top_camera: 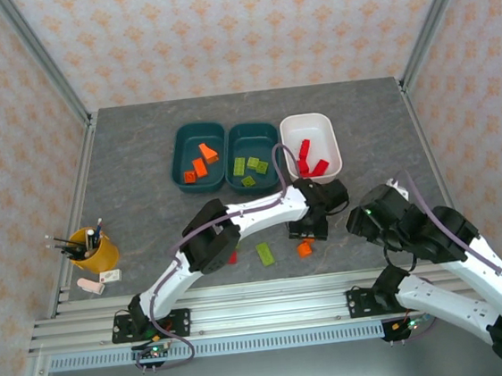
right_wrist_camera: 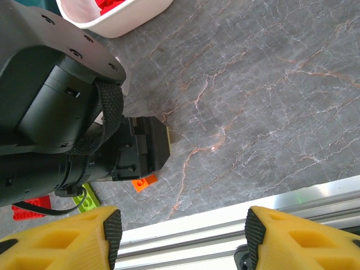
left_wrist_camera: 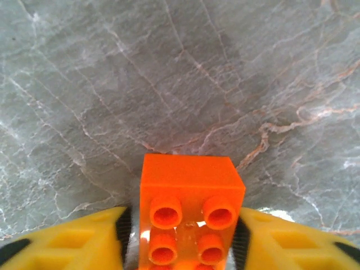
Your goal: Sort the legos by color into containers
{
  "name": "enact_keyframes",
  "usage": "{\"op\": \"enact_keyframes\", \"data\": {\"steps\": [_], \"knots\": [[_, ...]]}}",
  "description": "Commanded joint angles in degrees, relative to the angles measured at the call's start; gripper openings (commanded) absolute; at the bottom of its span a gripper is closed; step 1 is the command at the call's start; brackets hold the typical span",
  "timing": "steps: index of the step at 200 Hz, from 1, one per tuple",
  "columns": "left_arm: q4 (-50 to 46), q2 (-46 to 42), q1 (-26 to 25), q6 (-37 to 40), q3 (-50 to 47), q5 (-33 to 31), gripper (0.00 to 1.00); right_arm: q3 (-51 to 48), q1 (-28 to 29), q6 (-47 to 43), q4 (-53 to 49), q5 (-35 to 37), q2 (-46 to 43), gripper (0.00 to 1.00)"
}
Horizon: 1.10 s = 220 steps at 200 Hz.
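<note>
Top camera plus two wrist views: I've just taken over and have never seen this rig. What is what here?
The top view looks down on two robot arms bolted at the near table edge. The left arm reaches to the middle. Each wrist view looks along that arm's own yellow claw. The left claw straddles an orange brick; I can't tell if it is gripped. The right claw is open and empty. At the back, the left tub holds orange bricks, the middle tub green bricks, and the white tub red bricks. A green brick and a red brick lie loose.
</note>
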Motion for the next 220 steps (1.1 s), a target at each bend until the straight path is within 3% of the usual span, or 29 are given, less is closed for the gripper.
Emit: {"op": "enact_keyframes", "data": {"steps": [1, 28, 71, 107, 143, 182, 220], "knots": [[-2.8, 0.9, -0.2, -0.5, 0.9, -1.0, 0.42, -0.5, 0.3, 0.5, -0.9, 2.0, -0.4, 0.61], [-2.7, -0.2, -0.2, 0.0, 1.3, -2.9, 0.26, -0.2, 0.3, -0.1, 0.0, 1.7, -0.4, 0.61], [-5.2, -8.8, 4.0, 1.3, 1.7, -9.1, 0.25, 0.4, 0.3, -3.8, 4.9, -0.1, 0.6, 0.60], [-5.7, -18.3, 14.7, 4.2, -1.4, -10.4, 0.25, 2.8, 0.6, -9.7, 15.5, -4.9, 8.6, 0.60], [-5.1, -20.6, 28.0, 10.2, -1.4, -9.9, 0.26, 9.1, 5.3, -15.2, 29.1, -6.2, 22.6, 0.60], [-2.0, -13.9, 40.2, 14.7, 5.3, -8.2, 0.26, 17.0, 6.6, -18.6, 43.1, -14.3, 39.5, 0.60], [-2.4, -4.9, 47.3, 13.4, 14.3, -8.6, 0.25, 28.3, 6.6, -21.3, 41.8, -17.7, 52.3, 0.60]]}}
